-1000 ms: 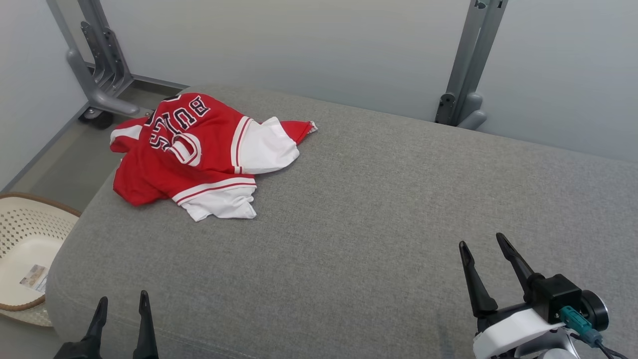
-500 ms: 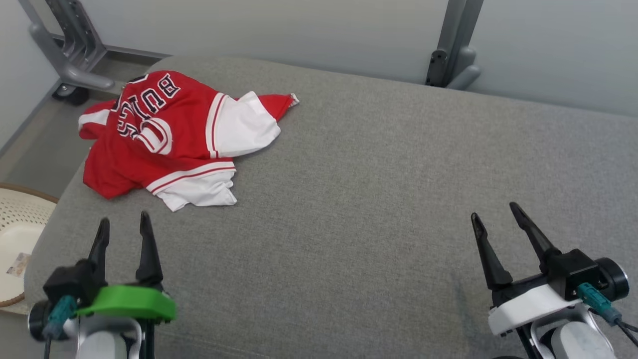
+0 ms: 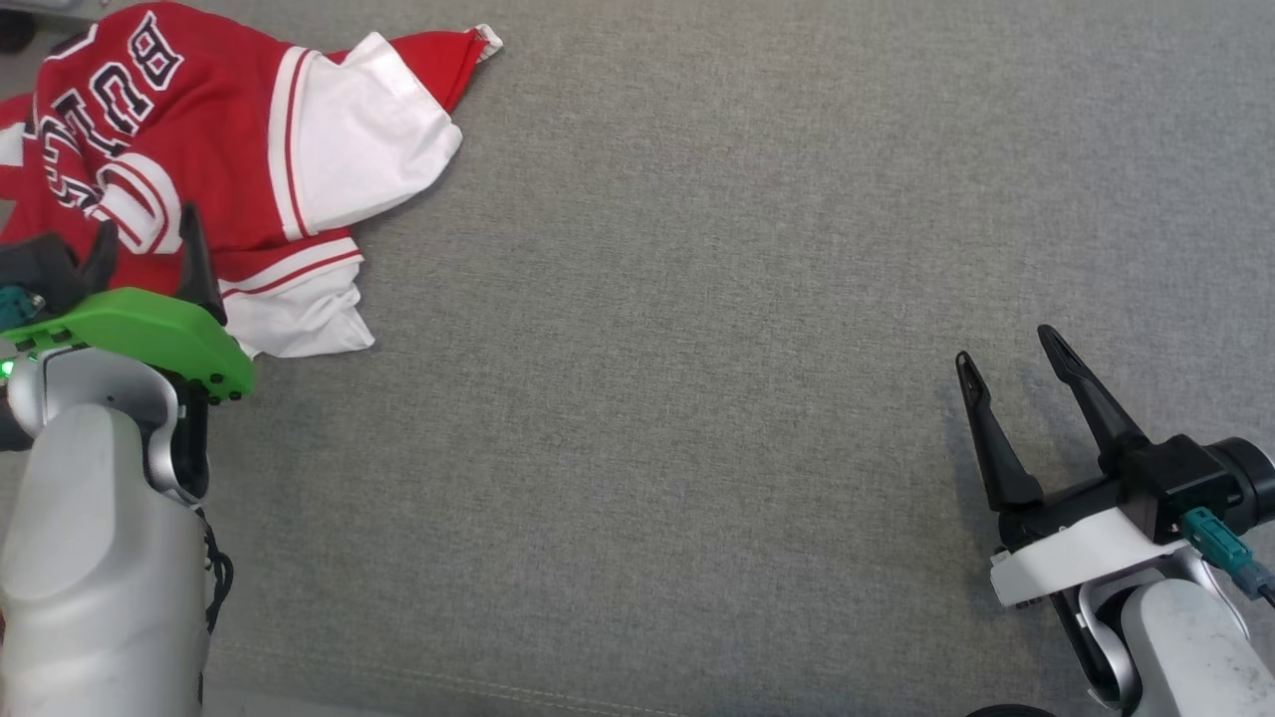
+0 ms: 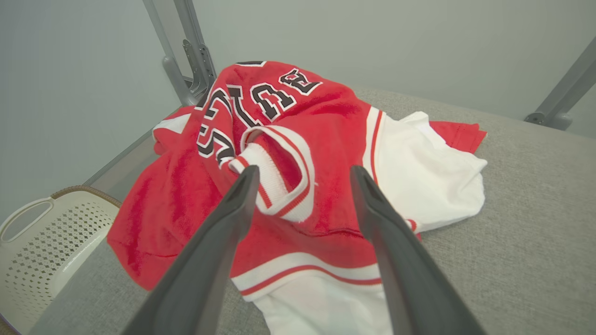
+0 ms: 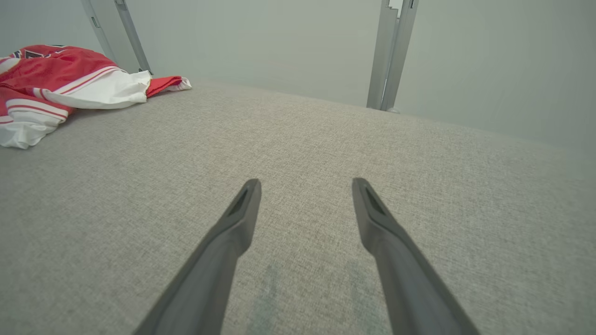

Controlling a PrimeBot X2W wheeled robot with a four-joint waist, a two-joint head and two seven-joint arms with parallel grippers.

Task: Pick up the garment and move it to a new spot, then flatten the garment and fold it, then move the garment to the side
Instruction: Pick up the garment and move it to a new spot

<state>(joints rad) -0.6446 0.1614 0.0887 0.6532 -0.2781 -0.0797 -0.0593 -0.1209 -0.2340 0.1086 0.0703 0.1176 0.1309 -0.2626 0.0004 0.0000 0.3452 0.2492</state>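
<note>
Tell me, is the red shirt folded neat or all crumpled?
Crumpled. The red shirt lies in a rumpled heap on the grey cushion, its lettering bent over folds, nothing laid flat.

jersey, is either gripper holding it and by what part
Nothing is held. The left gripper is open, pointed at the jersey but not closed on it; the right gripper is open above the bare gray cushion.

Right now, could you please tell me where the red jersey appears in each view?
Head view: jersey, top-left corner.
Left wrist view: jersey, centre, framed by the open left pincer.
Right wrist view: jersey, upper left.
Shared landmark: the grey cushion it lies on.
</note>
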